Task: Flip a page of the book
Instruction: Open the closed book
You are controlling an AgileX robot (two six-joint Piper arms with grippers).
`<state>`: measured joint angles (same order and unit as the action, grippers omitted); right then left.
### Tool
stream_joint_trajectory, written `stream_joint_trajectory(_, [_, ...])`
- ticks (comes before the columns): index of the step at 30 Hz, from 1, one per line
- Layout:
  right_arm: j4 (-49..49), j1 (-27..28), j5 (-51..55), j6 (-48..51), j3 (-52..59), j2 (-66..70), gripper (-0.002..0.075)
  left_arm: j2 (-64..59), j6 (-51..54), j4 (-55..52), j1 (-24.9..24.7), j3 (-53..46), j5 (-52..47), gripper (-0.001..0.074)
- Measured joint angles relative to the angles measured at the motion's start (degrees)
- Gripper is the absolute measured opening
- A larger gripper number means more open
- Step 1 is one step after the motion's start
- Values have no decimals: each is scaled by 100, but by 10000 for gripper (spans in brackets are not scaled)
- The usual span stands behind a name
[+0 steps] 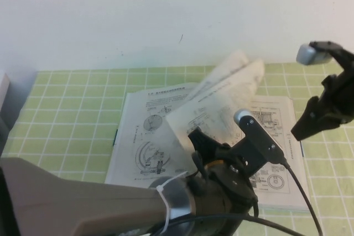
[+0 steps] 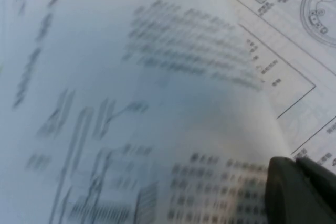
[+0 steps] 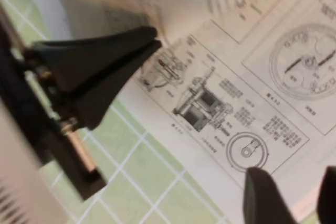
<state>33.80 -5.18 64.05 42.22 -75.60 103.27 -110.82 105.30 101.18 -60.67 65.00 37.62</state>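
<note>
Black, the left end effector (image 1: pixel 207 145) sits low over the open book (image 1: pixel 138 136) on the green desk (image 1: pixel 72 98), jaws narrowed, lifting the page (image 1: pixel 221 95) mid-turn. Next: carry it leftward and release. Right end effector (image 1: pixel 310 122) hovers apart, open.

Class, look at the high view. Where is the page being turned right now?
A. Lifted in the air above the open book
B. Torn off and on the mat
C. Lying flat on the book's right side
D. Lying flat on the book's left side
A: the page arches up over the open book, with the left gripper beneath it and the right gripper raised off the book's right edge.
</note>
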Motion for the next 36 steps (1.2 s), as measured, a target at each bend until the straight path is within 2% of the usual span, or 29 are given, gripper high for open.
stream_joint_trajectory(6, [527,-27,-629,584,461,597,53,0,-62,0,76,0,-125,-4])
stream_joint_trajectory(8, [683,-117,-718,756,487,840,22,0,-62,0,129,0,-87,-4])
stream_joint_trajectory(12, [765,-319,-884,873,487,1303,5,0,-75,0,253,0,127,-4])
stream_joint_trajectory(19, [710,-369,-1016,823,507,1474,-1,13,-199,0,447,0,661,-4])
stream_joint_trajectory(25, [688,-369,-1025,785,507,1474,-1,350,-937,48,559,0,549,-4])
stream_joint_trajectory(30, [676,-369,-1025,785,507,1474,-1,1231,-1734,62,796,-11,-615,-4])
stream_joint_trajectory(36, [626,-369,-1028,783,507,1474,-1,1967,-2583,-59,1816,-292,-2871,-4])
